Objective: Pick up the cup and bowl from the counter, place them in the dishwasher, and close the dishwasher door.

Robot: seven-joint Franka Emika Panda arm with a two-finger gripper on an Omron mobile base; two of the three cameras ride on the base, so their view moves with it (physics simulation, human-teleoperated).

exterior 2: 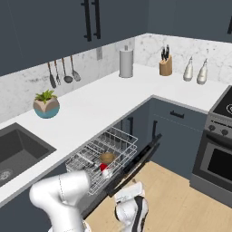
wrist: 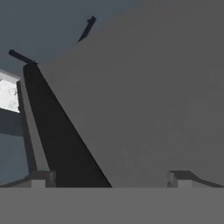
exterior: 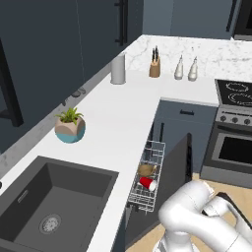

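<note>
Now: gripper (wrist: 111, 180) jaws wide apart, empty, low center of hand view, pressed near the underside of the dishwasher door (exterior 2: 136, 163). Door half raised, mid-frame in the right base view. Beyond it, the rack (exterior 2: 102, 158) is pulled out, holding red cup (exterior 2: 105, 171) and brown bowl (exterior 2: 107, 157). Risk: door jams against the extended rack, or fingertips slip off the flat panel.

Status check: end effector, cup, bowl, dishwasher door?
End effector open, empty, close against dishwasher door. Cup, bowl racked. Door partly raised, not shut.
</note>
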